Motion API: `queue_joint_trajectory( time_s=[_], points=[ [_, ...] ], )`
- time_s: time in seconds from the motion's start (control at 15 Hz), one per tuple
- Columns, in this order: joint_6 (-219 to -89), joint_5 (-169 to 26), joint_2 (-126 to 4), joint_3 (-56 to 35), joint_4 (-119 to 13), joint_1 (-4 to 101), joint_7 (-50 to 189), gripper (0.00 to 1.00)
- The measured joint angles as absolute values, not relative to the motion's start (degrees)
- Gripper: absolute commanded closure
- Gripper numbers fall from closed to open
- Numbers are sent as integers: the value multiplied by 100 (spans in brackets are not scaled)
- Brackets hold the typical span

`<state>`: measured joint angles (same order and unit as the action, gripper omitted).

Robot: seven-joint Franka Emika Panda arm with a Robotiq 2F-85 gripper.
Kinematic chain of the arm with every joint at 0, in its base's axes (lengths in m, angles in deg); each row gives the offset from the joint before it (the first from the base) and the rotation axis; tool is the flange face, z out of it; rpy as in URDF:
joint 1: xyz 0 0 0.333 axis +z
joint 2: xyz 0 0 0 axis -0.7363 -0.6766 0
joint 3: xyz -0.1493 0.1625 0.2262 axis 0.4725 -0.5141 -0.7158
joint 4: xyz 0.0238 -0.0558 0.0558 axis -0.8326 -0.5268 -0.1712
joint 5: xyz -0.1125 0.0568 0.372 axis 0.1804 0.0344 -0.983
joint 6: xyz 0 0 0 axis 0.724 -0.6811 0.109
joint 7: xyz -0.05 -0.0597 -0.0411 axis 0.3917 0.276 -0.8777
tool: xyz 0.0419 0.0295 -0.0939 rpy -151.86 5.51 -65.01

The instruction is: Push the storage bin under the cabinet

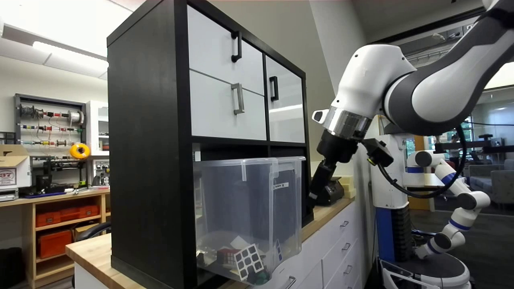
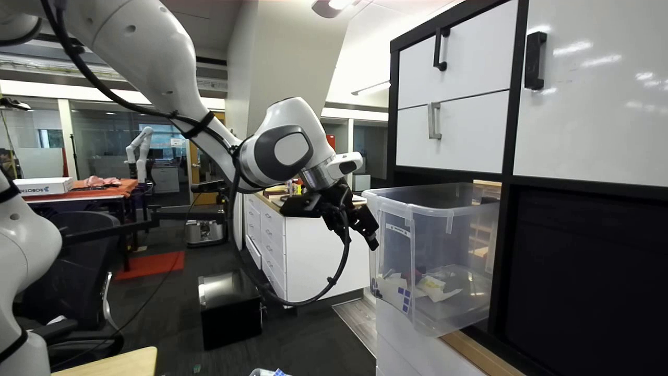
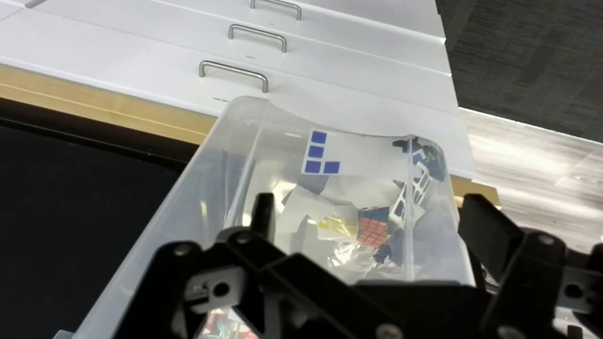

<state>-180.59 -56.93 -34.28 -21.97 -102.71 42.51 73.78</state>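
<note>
Frame right, the storage bin [image 2: 433, 245] juts from the cabinet [image 2: 527, 156]. The empty, wide-spread Robotiq gripper [image 3: 372, 214] faces it (presumably to push).

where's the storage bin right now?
In both exterior views, the storage bin juts from the lower-left opening of the cabinet, below two stacked white drawers.

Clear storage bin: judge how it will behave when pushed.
The storage bin is probably light for its size, holding what look like scraps. Its thin-looking plastic may flex. Overhanging the wooden counter, it could tip outward if pressed down.
</note>
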Motion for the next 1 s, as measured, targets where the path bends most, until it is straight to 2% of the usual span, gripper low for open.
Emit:
queue_joint_trajectory(
  time_s=[0.33,1.0],
  points=[
    [-18498,-4739,-3952,-2217,-9845,3931,8323,0],
    [-18541,-3458,-4573,-2096,-9074,3845,9807,0]
  ],
)
